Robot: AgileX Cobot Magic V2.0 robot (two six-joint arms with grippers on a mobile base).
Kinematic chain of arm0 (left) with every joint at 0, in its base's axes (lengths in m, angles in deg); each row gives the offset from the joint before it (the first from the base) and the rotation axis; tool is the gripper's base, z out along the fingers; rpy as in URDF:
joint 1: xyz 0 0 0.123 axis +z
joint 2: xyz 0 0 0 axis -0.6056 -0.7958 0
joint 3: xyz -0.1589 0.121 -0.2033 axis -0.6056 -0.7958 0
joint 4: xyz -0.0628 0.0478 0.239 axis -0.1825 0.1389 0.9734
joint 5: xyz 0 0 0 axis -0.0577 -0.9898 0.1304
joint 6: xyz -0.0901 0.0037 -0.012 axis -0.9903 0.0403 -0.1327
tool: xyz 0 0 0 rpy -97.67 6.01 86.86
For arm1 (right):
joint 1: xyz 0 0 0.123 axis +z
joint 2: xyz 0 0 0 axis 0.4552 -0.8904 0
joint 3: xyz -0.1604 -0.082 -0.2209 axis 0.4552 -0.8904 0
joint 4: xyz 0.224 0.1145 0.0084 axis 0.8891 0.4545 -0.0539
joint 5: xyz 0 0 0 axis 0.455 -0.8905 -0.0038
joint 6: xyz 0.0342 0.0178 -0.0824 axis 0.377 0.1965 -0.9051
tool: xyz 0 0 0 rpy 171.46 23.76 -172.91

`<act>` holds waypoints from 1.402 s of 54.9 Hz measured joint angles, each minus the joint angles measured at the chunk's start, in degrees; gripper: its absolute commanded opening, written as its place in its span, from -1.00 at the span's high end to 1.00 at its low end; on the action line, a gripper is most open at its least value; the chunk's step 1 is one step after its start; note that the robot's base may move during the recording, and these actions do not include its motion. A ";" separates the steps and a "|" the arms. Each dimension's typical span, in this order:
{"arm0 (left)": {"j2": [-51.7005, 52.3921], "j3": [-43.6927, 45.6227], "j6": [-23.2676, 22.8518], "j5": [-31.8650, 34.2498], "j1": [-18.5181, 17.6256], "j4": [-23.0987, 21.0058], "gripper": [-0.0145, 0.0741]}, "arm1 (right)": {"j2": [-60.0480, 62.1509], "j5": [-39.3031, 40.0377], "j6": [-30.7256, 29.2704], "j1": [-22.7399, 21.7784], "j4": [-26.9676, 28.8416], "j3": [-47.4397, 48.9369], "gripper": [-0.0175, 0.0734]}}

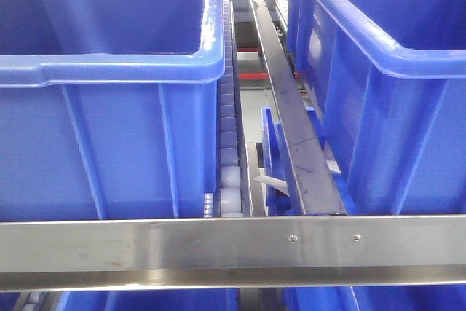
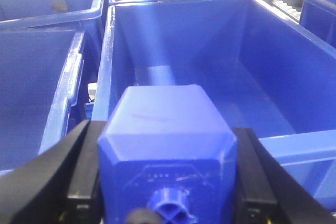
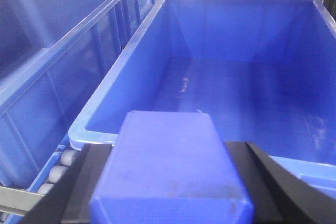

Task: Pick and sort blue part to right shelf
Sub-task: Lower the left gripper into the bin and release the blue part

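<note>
Steel rack [image 1: 182, 245], bins [image 3: 236, 30]; left gripper [image 2: 165, 129] and right gripper [image 3: 170, 150] each pinch a blue part [image 2: 157, 111] (at the bin rims). Placing step, I'd say: next reach in, let go.

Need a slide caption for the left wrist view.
Left gripper clamps a blue part between its black fingers, facing an open-top blue bin.

Just behind the front rail [image 1: 145, 245], between the left bin [image 1: 109, 151] and the right bin [image 1: 393, 143], sit a white scrap [image 1: 263, 180] and a blue piece [image 1: 273, 154] I can't identify. That rail hides both bins' bases, and their outer sides run off-frame. On my wrist cameras the blue part [image 2: 163, 145] and the second blue part [image 3: 168, 171] each block a bin's near wall, and the black fingers [image 2: 84, 171] are cropped below.
</note>
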 measured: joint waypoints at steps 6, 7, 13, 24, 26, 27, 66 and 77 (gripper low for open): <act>0.00 0.00 0.00 0.00 0.00 0.00 -0.08 | 0.00 0.00 0.00 0.00 0.00 0.00 -0.05; 0.00 0.00 0.00 0.00 0.00 0.00 -0.08 | 0.00 0.00 0.00 0.00 0.00 0.00 -0.05; 0.00 0.00 0.00 0.00 0.00 0.00 -0.08 | 0.00 0.00 0.00 0.00 0.00 0.00 -0.05; 0.00 0.00 0.00 0.00 0.00 0.00 -0.08 | 0.00 0.00 0.00 0.00 0.00 0.00 -0.05; 0.00 0.00 0.00 0.00 0.00 0.00 -0.08 | 0.00 0.00 0.00 0.00 0.00 0.00 -0.05; 0.00 0.00 0.00 0.00 0.00 0.00 -0.08 | 0.00 0.00 0.00 0.00 0.00 0.00 -0.05; -32.52 23.95 6.98 -6.20 0.00 -11.34 -0.08 | 0.00 0.00 0.00 0.00 0.00 0.00 -0.05; -55.04 32.64 9.80 -3.58 0.00 -13.78 -0.08 | 0.00 0.00 0.00 0.00 0.00 0.00 -0.05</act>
